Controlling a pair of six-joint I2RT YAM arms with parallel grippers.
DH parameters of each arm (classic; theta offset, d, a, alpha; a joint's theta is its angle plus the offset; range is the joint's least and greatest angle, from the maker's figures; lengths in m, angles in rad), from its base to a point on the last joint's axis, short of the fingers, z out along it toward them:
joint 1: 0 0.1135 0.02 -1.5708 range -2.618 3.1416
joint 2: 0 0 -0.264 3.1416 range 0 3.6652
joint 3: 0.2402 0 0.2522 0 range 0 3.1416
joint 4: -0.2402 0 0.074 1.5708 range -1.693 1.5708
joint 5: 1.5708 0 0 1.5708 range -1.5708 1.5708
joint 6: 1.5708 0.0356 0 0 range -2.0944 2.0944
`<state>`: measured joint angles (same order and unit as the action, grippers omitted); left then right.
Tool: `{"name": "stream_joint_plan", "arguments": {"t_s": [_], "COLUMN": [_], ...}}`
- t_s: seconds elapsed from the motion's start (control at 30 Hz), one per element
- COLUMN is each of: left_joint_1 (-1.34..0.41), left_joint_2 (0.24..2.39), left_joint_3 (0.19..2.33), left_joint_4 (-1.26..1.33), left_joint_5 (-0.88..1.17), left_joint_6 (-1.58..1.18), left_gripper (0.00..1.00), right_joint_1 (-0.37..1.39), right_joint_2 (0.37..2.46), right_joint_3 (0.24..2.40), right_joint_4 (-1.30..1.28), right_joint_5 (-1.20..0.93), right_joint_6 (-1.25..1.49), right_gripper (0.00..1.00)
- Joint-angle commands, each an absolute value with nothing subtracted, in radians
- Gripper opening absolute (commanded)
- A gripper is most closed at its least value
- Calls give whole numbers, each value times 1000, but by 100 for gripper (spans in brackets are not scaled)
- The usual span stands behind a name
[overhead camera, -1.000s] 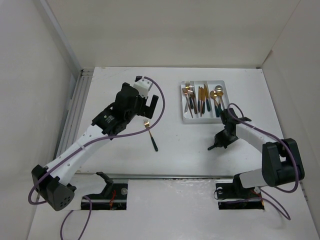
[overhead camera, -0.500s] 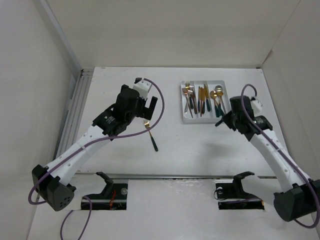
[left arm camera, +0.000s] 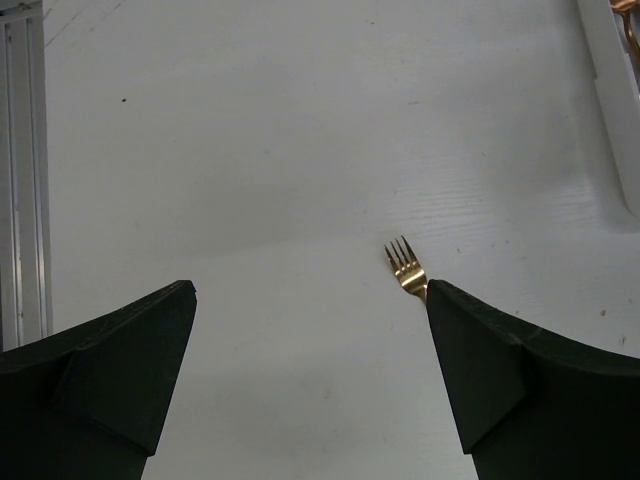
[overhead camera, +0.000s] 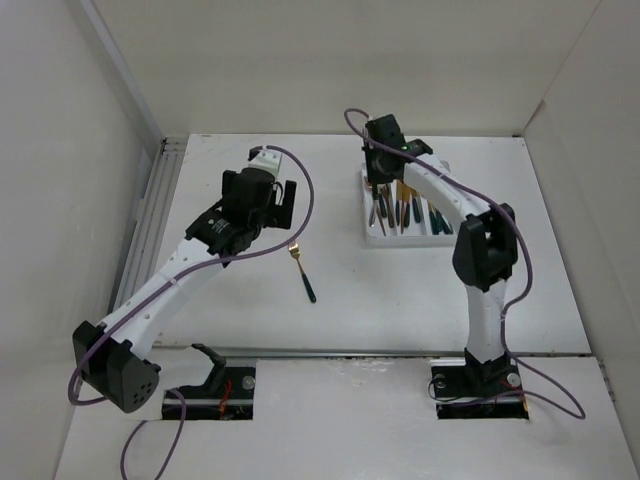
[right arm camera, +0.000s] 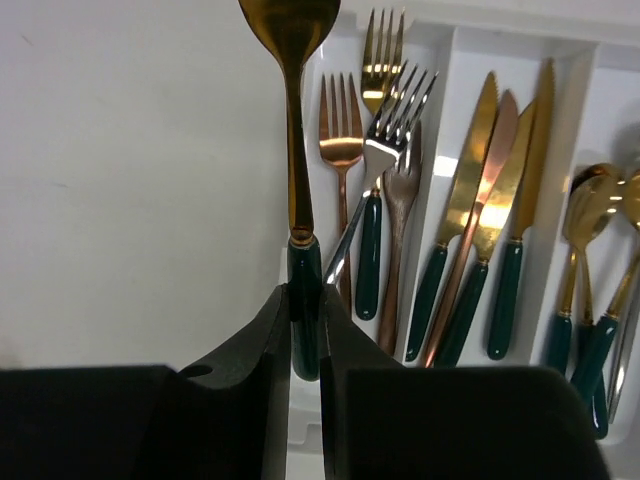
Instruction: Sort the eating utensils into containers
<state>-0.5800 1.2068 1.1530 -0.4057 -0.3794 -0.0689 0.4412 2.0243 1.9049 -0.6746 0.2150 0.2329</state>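
The right claw (right arm camera: 305, 300), clamped on a gold spoon with dark green handle (right arm camera: 294, 120), has swung across; the white 3-slot plastic tray (right arm camera: 450, 45) now lies just below it. The left claw (left arm camera: 308, 290) gapes apart.

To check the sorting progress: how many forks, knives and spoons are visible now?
Forks: 5, with 4 in the tray and 1 outside it
Knives: 4
Spoons: at least 3, with 1 in the right jaws
Total: at least 12

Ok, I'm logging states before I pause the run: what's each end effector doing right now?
Left end effector: open, holding nothing.
Right end effector: closed on a gold spoon with a dark green handle.
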Motion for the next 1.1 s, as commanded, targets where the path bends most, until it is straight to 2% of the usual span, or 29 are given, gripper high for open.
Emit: {"name": "stream_joint_plan", "arguments": {"t_s": [0.0,0.4,0.67,0.97,1.07], "left_joint_1": [-558,-529,-520,-520,-520], "left_joint_2": [1210,1279,1298,1298,1298], "left_joint_3": [1235,1276,1276,1276,1276], "left_joint_4": [-433,-433,-422,-413,-404], "left_joint_5": [-403,-393,-383,-365,-354], "left_joint_6": [-109,-89,-80,-80,-80], "left_gripper": [100,100,100,100,100], "right_joint_1": [440,431,413,425,425], "right_joint_2": [2084,2210,2186,2151,2119], "right_joint_3": [1997,1985,1861,1819,1767], "right_joint_4": [-762,-703,-632,-663,-649], "right_joint_5": [187,163,153,186,186], "right_joint_6": [137,159,276,262,284], "right_gripper": [0,0,0,0,9]}}
